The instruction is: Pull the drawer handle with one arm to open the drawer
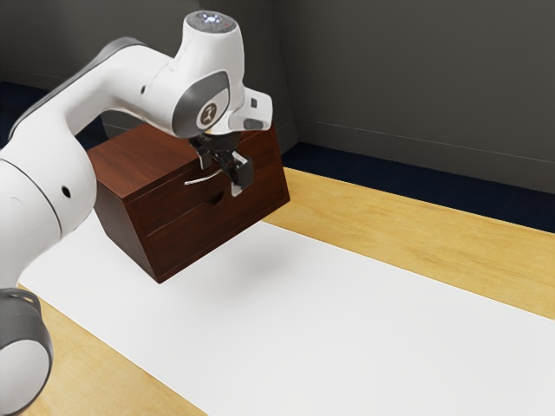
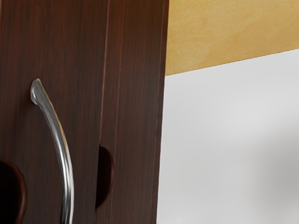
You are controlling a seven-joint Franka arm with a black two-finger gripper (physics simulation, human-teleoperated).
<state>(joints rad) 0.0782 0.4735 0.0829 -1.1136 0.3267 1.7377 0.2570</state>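
Observation:
A dark brown wooden cabinet (image 1: 191, 221) stands on the table at the exterior view's left, with two drawer fronts facing the camera. The upper front carries a curved silver handle (image 1: 204, 178); it looks flush with the cabinet. My black gripper (image 1: 232, 173) hangs open just in front of that front, at the handle's end toward the exterior view's right, with nothing between its fingers. Close up in the wrist view, the handle (image 2: 58, 144) arcs across the dark wood (image 2: 135, 93), off to one side of my hand. A rounded finger notch (image 2: 103, 175) shows beside it.
The cabinet sits on a white mat (image 1: 329, 329) that covers most of the light wooden table (image 1: 434, 234). Dark walls and a blue floor lie behind. My white arm (image 1: 52, 182) arches over the cabinet from the exterior view's left.

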